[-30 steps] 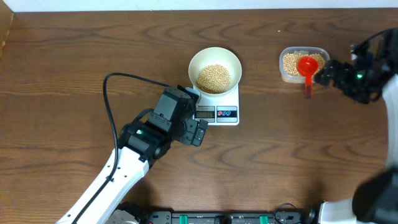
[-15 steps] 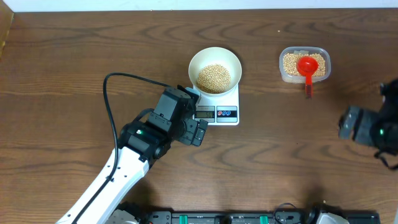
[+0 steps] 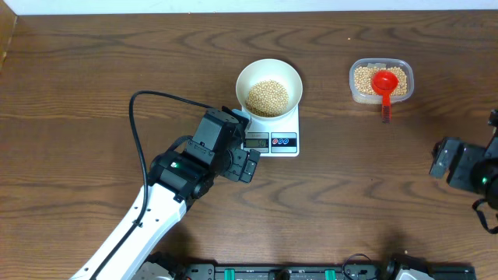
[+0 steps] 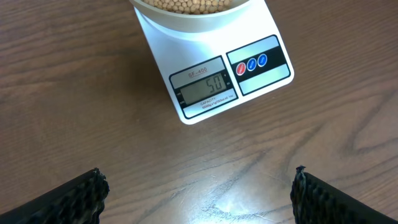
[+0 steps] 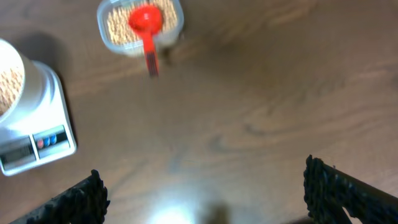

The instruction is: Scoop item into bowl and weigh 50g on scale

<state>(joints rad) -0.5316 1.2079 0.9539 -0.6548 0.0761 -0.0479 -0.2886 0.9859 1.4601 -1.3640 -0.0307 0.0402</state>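
Atop the scale [image 4: 211,67], the bowl [image 4: 193,22] runs off-frame — left wrist view.

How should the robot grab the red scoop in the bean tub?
By its handle, from above. The red scoop has its cup lying on the beans in the clear tub. The thin, straight handle sticks out over the rim, free to pinch on both sides.
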